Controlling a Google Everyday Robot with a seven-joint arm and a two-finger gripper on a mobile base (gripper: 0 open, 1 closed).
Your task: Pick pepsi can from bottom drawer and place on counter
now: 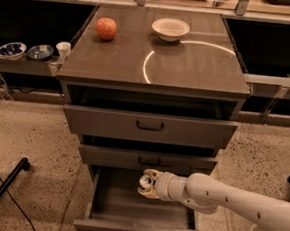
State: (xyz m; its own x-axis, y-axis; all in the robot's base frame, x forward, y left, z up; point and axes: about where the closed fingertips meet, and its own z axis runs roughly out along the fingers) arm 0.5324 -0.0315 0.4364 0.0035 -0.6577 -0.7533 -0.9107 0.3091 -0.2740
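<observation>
The bottom drawer (127, 209) is pulled open below two shallower drawers. My gripper (147, 183) reaches into it from the right on a white arm (228, 199) and sits just under the middle drawer's front (149, 160). Its fingers (153, 175) are closed around the pepsi can (144, 180). Only the can's small round silver top and a bit of its dark side show. It is held above the drawer floor. The counter (194, 66) is the glossy dark cabinet top with a curved light reflection.
An orange-red fruit (106, 28) and a white bowl (170, 28) stand at the back of the counter. The top drawer (150, 126) is slightly pulled out. Two bowls (12, 50) and a cup (63, 49) sit on a low shelf at left. A black stand leg (1, 191) lies on the floor.
</observation>
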